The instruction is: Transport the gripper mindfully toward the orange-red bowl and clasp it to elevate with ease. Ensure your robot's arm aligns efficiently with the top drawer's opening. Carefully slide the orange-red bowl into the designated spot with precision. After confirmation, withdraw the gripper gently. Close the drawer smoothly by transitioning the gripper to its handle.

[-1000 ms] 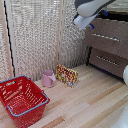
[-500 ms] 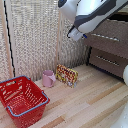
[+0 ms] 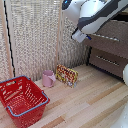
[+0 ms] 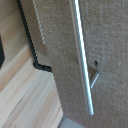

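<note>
Robot's arm (image 3: 97, 12): bulky, white and grey, seen in the upper right of the exterior frame, hanging in front of the dresser.

Tool (image 3: 80, 36): a white block is seen at the arm's lower end, right of centre in the upper part of the exterior frame. Its fingers cannot be made out in either view; how far it is open cannot be told. Nothing is held.

Orange-red bowl: not found in either view. Its place cannot be given; nothing round or orange-red is seen on the floor or at the tool.

Top drawer (image 3: 107, 35): dark brown front at the right edge of the exterior frame, partly covered by the arm. Whether it is open cannot be judged from here.

Handle (image 4: 82, 57): a slim silver bar is shown running from the top centre to the lower right of the wrist frame, against a brownish flat front.

Other items, lower half of the exterior frame: red mesh basket (image 3: 21, 100) with blue rim at lower left; pink cup (image 3: 48, 78) and patterned box (image 3: 66, 75) near the centre, on the wooden floor (image 3: 90, 105).

Risks, as judged:
- The handle may be missed or struck askew, since it lies slantwise to the wrist camera.
- The drawer may be shut before the bowl is confirmed inside, since the bowl is unseen.
- The dresser front may be knocked by the arm, which is close to it.
</note>
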